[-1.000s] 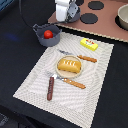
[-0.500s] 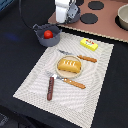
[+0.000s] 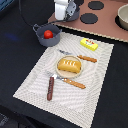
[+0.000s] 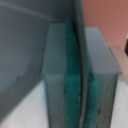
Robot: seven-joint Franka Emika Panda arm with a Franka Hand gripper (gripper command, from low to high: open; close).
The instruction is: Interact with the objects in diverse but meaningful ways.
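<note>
- Sausage [image 3: 50,88] lies nearest on the striped placemat [image 3: 35,85], beside orange-handled cutlery [image 3: 74,83].
- Bread loaf [image 3: 69,64] sits on the tan plate [image 3: 70,73] mid-mat.
- Yellow packet block [image 3: 89,44] rests at the mat's far edge.
- Red tomato [image 3: 48,34] sits in a grey-blue pot [image 3: 46,39].
- Gripper [image 3: 68,17] hangs farthest back; its green pads [image 4: 75,85] are part open, nothing visibly between them.

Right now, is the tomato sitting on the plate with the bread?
No, the red tomato sits inside the grey-blue pot off the mat, while only the bread loaf is on the tan plate.
</note>
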